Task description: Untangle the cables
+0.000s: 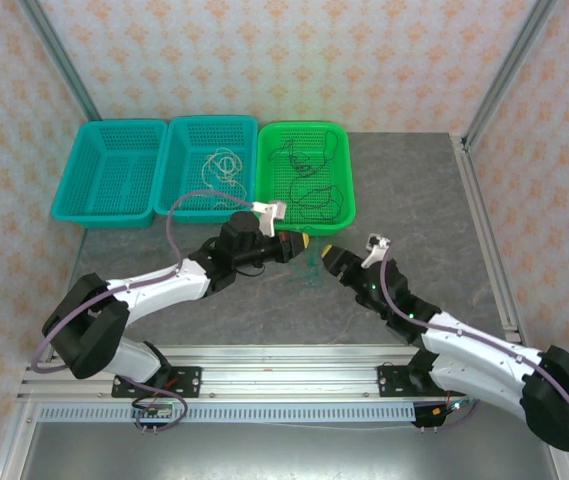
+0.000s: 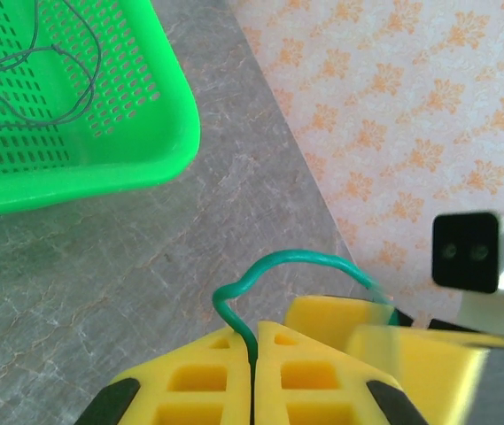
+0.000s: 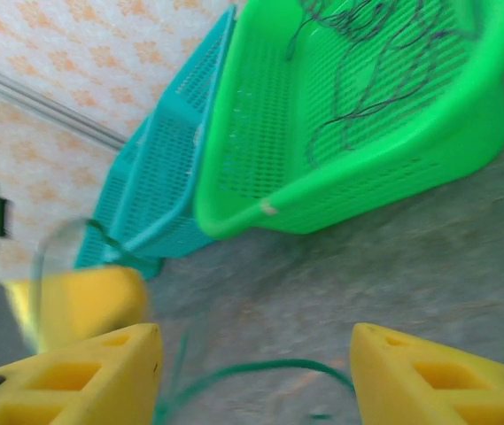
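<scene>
While the left gripper [image 2: 253, 335] has its yellow fingers pressed together on the green-teal cable [image 2: 298, 257], the right gripper [image 3: 256, 359] faces it with its fingers spread wide, holding nothing. In the overhead view the two fingertips nearly meet over the grey table [image 1: 414, 200], just in front of the green basket [image 1: 304, 126]. This looks like a hand-to-hand set-up: one arm anchors the wire so the other can take a second hold and draw it straight.

The held wire is thin and teal-green. In the left wrist view it rises from the seam between the closed fingers, kinks sharply, then arches over to the right and passes behind a blurred yellow finger of the other arm. In the right wrist view a stretch of it curves low between the open fingers, reaching from one to the other. From above, more of it hangs down as a small clump between the two grippers; whether that clump holds a knot is too small to tell.

Other cables appear already sorted. Black cables [image 1: 309, 185] lie in loose loops in the green basket, and a white cable [image 1: 222, 163] is coiled in the middle teal basket [image 1: 209, 121]. Probably this last wire is meant for the far-left teal basket [image 1: 114, 123], which seems to hold no wire.
</scene>
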Available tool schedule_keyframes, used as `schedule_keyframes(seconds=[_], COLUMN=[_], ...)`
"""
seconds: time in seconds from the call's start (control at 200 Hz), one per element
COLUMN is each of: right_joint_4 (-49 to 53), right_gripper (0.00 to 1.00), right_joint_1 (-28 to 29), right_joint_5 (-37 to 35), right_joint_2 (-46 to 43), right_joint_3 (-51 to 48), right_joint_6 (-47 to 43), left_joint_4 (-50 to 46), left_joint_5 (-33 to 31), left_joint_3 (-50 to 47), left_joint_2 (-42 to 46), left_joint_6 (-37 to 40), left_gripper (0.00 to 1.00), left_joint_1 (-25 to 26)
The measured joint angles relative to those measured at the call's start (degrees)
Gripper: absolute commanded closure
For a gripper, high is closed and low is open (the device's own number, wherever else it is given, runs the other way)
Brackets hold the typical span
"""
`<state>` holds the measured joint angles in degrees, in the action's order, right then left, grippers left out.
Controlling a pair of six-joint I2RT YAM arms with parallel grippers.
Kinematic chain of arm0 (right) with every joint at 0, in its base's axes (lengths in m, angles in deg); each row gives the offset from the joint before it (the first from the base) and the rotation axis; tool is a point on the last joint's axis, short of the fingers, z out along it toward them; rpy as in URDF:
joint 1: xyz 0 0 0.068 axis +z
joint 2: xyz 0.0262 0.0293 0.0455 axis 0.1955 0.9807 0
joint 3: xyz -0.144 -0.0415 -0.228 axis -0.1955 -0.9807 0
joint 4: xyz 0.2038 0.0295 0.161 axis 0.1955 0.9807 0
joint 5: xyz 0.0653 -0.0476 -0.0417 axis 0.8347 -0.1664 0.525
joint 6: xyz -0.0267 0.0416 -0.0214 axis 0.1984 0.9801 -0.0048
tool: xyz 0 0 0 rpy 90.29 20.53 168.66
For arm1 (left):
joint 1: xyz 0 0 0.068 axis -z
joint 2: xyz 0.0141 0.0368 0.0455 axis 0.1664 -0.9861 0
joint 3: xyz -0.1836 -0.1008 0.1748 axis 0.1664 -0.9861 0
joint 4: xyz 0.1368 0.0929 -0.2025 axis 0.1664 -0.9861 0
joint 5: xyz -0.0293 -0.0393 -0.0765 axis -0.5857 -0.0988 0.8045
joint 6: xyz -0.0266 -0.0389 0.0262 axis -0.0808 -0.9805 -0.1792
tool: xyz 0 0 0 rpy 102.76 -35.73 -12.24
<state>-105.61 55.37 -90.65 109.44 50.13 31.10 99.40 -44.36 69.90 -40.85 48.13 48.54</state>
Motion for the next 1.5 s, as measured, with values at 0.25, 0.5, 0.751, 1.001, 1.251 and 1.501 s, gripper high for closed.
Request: schedule_keyframes(seconds=[0.25, 0.5, 0.751, 1.001, 1.251, 1.501], right_joint_4=[-5.4, -12.9, -18.9, -21.6, -20.8, -19.2], right_gripper=[0.24, 0.25, 0.96, 1.0, 0.8, 0.32], right_joint_1=[0.0, 1.0, 1.0, 1.0, 1.1, 1.1], right_joint_5=[2.2, 7.6, 4.5, -0.4, 1.1, 9.6], right_joint_2=[7.4, 21.7, 32.6, 31.8, 25.2, 23.3], right_joint_3=[-4.2, 2.2, 8.8, 6.4, 3.0, 3.0], right_joint_6=[-13.1, -22.2, -25.6, -24.0, -24.5, -31.5], left_joint_4=[0.0, 0.0, -2.8, -8.8, -11.7, -13.4], left_joint_5=[0.1, 0.5, 0.0, -2.4, 0.1, 2.1], left_joint_3=[0.1, 1.5, 1.6, 1.6, 2.2, 2.6], left_joint_2=[0.0, 0.4, 5.0, 9.2, 10.1, 10.1], left_joint_6=[-1.0, -1.4, -0.9, 0.6, 2.1, 3.2], left_gripper=[1.0, 1.0, 1.0, 1.0, 1.0, 1.0], left_joint_1=[-0.1, -0.1, -0.4, -4.0, -8.7, -8.7])
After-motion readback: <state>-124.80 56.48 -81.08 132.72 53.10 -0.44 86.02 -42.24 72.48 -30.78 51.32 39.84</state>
